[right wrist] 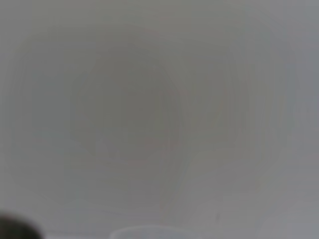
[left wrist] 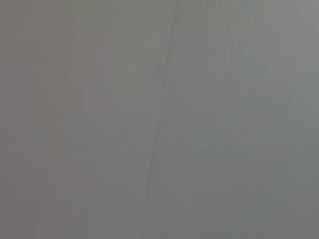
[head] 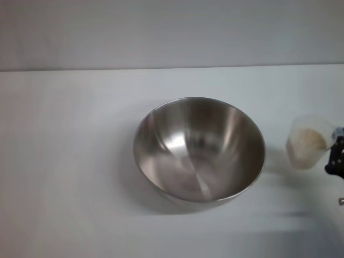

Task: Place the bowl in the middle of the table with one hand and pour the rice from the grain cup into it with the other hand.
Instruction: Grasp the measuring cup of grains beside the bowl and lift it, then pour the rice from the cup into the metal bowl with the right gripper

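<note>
The bowl [head: 199, 149], large and shiny steel, stands empty in the middle of the white table [head: 70, 161]. The grain cup [head: 307, 142], small and clear, is to the right of the bowl and apart from it, with a heap of pale rice [head: 306, 142] inside. My right gripper [head: 334, 157] shows as a dark piece at the right edge of the head view, against the cup's right side and shut on it. A faint pale rim [right wrist: 149, 231], probably the cup's, shows in the right wrist view. My left gripper is out of view; the left wrist view shows only plain grey surface.
The table's far edge [head: 172, 67] meets a plain grey wall. White tabletop stretches to the left of the bowl and in front of it.
</note>
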You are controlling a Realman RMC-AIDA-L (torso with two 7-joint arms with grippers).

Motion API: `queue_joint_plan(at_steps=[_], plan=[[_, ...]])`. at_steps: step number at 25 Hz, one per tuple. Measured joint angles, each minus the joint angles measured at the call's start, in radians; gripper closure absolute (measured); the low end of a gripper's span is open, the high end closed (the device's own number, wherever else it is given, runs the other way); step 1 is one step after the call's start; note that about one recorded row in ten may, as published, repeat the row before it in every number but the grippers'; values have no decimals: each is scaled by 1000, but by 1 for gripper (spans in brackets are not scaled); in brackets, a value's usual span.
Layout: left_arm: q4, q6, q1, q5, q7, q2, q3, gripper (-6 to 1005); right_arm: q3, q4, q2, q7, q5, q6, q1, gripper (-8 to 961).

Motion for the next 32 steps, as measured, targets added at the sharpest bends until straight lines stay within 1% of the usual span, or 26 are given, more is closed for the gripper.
queue_joint_plan(at_steps=[5,8,11,17,19,23,28,32], plan=[[7,-2,-4,0,-3,-2,0,237,16,-15,-5,20,0,-106,15,941],[9,-6,-6,0,-2,-6,1,236,24,-35,-6,20,0,-163,46,941],[10,-7,-6,0,-3,-7,4,236,24,-55,-8,22,-1,-192,85,942],[10,-8,-6,0,-8,-13,7,236,13,-84,-8,-13,-13,-205,155,942],[10,-9,-6,0,-5,-18,5,236,13,-86,-8,-54,-20,-210,172,941],[10,-15,-6,0,-2,-19,4,237,7,-85,-6,-163,-28,-217,209,941],[10,-19,-7,0,-1,-20,1,237,-4,-85,-5,-251,-67,-209,244,940],[10,-15,-6,0,-6,-20,0,237,-6,-78,-4,-343,-89,-192,256,941]])
